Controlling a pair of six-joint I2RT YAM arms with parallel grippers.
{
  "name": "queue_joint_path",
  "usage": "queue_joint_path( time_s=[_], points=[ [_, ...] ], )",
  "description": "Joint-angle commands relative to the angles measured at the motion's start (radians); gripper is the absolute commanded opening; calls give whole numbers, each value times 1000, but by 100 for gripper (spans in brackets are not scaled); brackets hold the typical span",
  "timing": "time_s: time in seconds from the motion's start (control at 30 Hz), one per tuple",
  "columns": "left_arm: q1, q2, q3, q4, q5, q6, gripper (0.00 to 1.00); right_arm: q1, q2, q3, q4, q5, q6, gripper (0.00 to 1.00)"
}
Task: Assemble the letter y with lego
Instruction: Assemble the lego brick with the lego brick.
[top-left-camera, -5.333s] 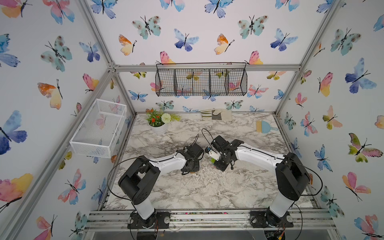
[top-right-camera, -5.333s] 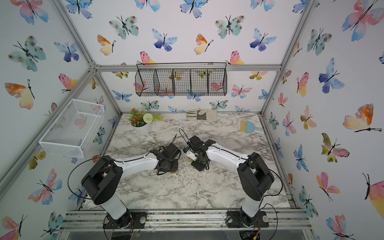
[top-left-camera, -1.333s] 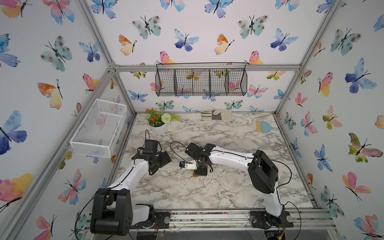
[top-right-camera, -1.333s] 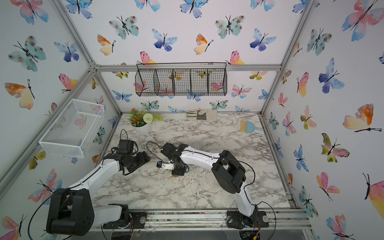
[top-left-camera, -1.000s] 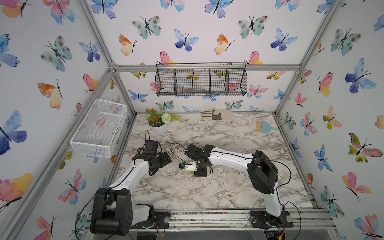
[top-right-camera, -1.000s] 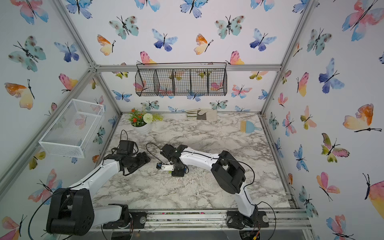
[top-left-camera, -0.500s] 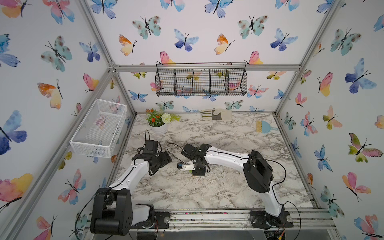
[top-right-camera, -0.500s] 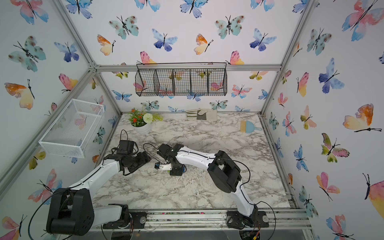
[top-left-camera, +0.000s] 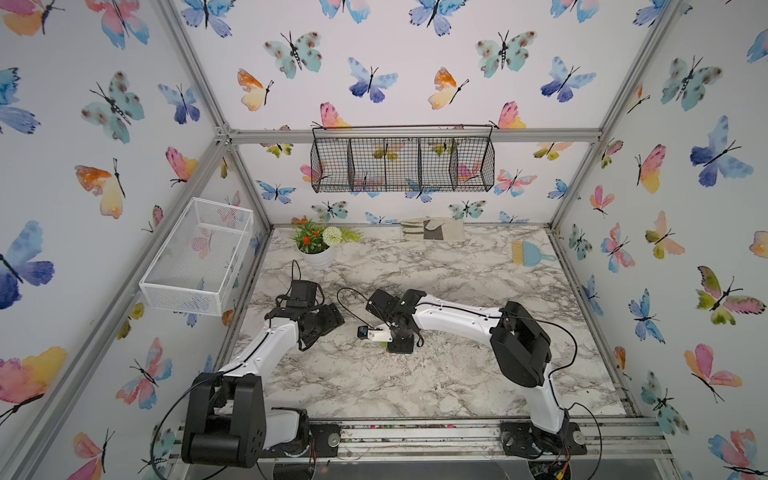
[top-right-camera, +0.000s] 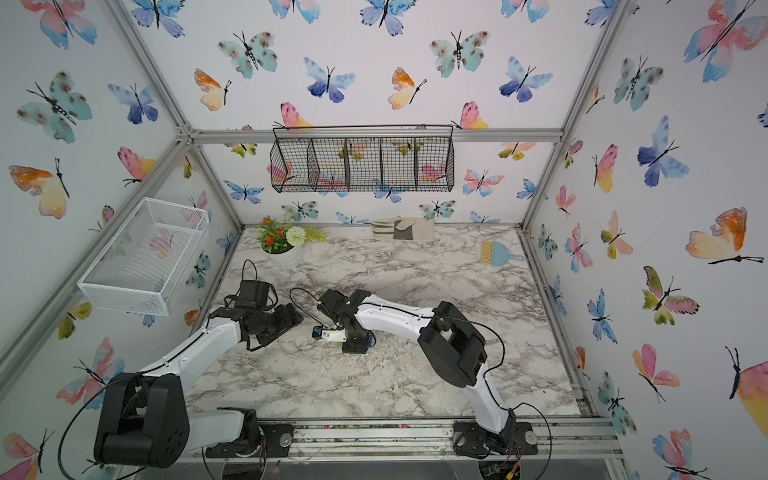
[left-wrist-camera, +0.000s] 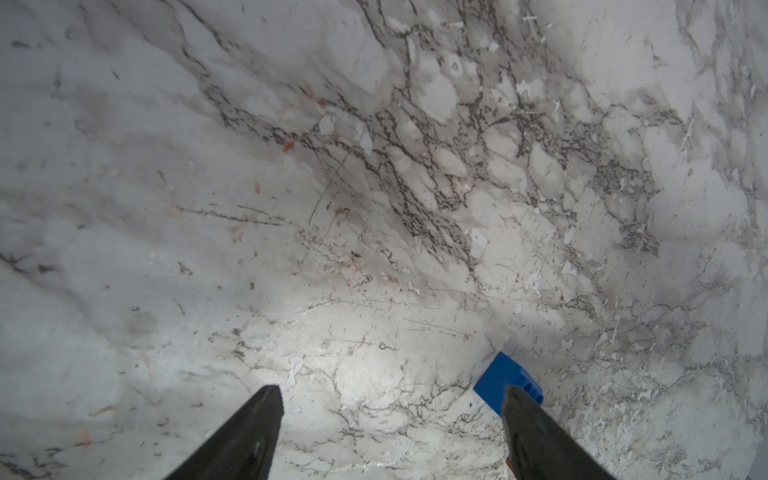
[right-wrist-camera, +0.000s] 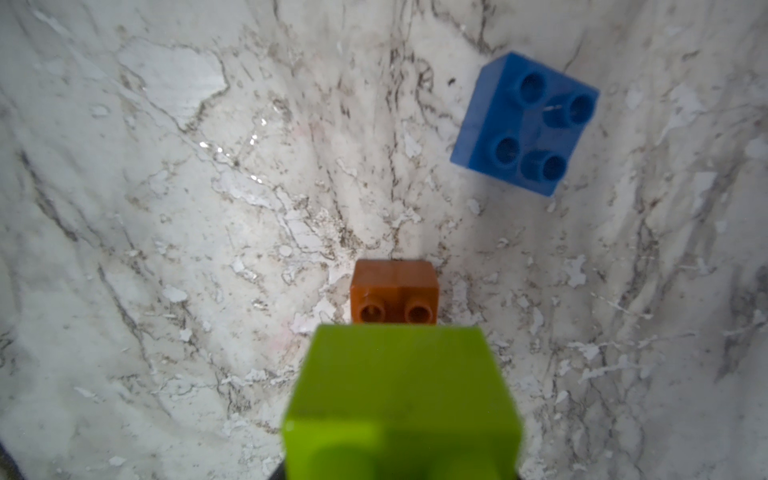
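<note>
- Gripping the lime green brick (right-wrist-camera: 401, 395), the right pincer (top-left-camera: 398, 337) stood closed low over the worktop (right-wrist-camera: 166, 208).
- Just beyond lay the orange brick (right-wrist-camera: 394, 291); joined or not, could not be told.
- Farther off, a dark blue brick (right-wrist-camera: 525, 124) sat studs-up, beside one finger of the wide-open, empty left pincer (left-wrist-camera: 390, 390).
- Bricks judged light, rigid, slick: grasp flat opposite walls.

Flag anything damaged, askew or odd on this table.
The marble tabletop is scuffed: its surface has flaked into white chips and scratches in both wrist views. The dark blue brick lies skewed to the orange brick. Nothing is spilled; the gripped lime green brick looks intact.
</note>
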Motion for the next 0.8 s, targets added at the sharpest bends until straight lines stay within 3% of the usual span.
queue_joint_path(
  time_s=[0.0, 0.27, 0.77],
  points=[
    [-10, 9, 9, -1, 18, -2, 84, 4, 46, -40, -50, -2, 4, 16],
    [-16, 8, 24, -13, 8, 5, 84, 4, 71, 6, -58, -22, 7, 17],
    [-18, 20, 26, -8, 4, 2, 84, 3, 75, 71, -80, -5, 23, 40]
  ],
)
